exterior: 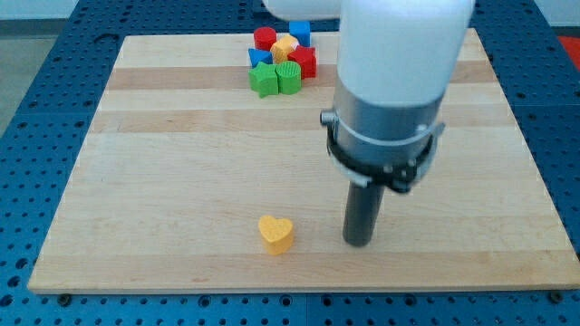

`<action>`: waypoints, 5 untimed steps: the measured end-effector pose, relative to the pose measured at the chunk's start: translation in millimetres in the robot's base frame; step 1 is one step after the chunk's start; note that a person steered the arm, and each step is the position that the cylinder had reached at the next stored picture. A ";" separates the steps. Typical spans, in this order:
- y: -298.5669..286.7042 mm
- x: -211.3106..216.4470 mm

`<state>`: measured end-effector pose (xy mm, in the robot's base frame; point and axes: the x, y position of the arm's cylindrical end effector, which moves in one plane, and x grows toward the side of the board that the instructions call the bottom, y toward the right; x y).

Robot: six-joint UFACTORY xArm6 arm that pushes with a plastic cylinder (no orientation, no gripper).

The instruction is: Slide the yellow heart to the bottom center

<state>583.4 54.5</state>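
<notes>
Nearest the view's bottom edge sits the small yellow heart-shaped block (275, 233), resting flat on the pale wooden desk (163, 181), a little left of the middle and close to the desk's front rim. Its lobes face the view's top and its point faces the view's bottom.

Just to the heart's right, apart from it with a clear strip of wood between them, my tip (359, 243) meets the desk surface. It is the lower end of a straight dark rod that hangs from a grey collar beneath a broad white arm housing (399, 54), which fills much of the view's upper right. The rod carries no fingers, so nothing is clenched or grasped; it only stands beside the heart at about the same height in the view.

Well apart from both, near the desk's top edge and left of the arm, a tight cluster of blocks is gathered: a red round block (264, 38), a blue block (300, 33), a small yellow block (285, 47), a red block (304, 62), a second blue block (259, 59) partly hidden, and two green blocks (276, 79) side by side at the cluster's front. Their exact shapes are hard to make out.

Around the desk lies a blue perforated surface (36, 109).
</notes>
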 end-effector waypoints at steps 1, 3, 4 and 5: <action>-29.0 24.2; -98.0 -6.3; -101.4 -46.0; -107.1 -78.8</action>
